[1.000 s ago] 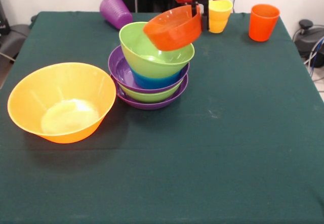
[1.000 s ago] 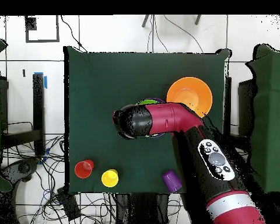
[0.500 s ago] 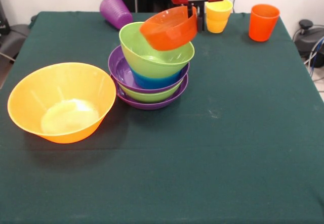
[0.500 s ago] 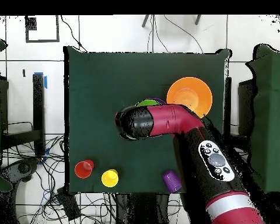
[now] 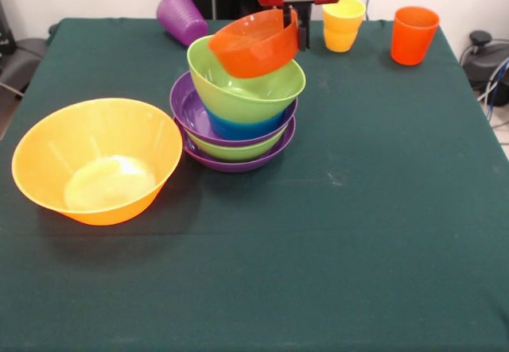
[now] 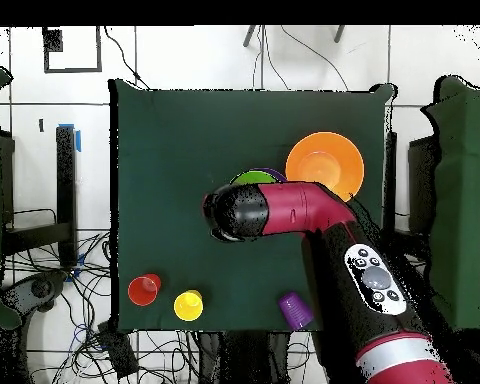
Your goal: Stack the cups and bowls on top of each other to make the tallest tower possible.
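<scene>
The tower [image 5: 238,106] stands mid-table: a green bowl [image 5: 238,86] on top, then blue, purple, green and purple bowls below. A small red-orange bowl [image 5: 253,44] hangs tilted over the top green bowl, with my gripper [image 5: 298,25] shut on its right rim. A very large yellow-orange bowl [image 5: 97,160] sits to the left of the tower. At the far edge are the cups: a ribbed purple one [image 5: 181,17] lying on its side, stacked yellow-orange ones [image 5: 343,24] and an orange-red one [image 5: 413,34]. In the overhead view my arm [image 6: 284,210] covers most of the tower.
From overhead, the big yellow-orange bowl [image 6: 325,165] lies near the table's right edge. The orange-red cup [image 6: 144,290], yellow cup [image 6: 188,304] and purple cup [image 6: 293,310] line the bottom edge. Cables trail on the floor around the table.
My gripper has carried the red-orange bowl leftward in the front view and slightly down, so it now hangs more squarely over the top green bowl. Nothing else moved.
</scene>
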Available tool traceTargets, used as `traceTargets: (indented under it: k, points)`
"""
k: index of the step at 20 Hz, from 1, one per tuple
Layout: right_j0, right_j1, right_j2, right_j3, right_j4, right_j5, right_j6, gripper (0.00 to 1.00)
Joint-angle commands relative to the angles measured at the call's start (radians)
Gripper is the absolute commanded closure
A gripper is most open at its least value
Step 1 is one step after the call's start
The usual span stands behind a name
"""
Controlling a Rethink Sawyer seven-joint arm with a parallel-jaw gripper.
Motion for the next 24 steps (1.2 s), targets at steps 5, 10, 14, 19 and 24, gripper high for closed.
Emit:
traceTargets:
  k: [5, 10, 14, 19, 24]
  points:
    - [0.047, 0.008, -0.047, 0.028, -0.036, -0.078, 0.086, 1.0]
    - [0.048, 0.011, -0.054, 0.026, -0.032, -0.085, 0.079, 1.0]
    - [0.046, 0.014, -0.057, 0.028, -0.029, -0.092, 0.071, 1.0]
    - [0.045, 0.016, -0.059, 0.027, -0.027, -0.093, 0.065, 1.0]
    - [0.045, 0.02, -0.063, 0.028, -0.028, -0.1, 0.066, 1.0]
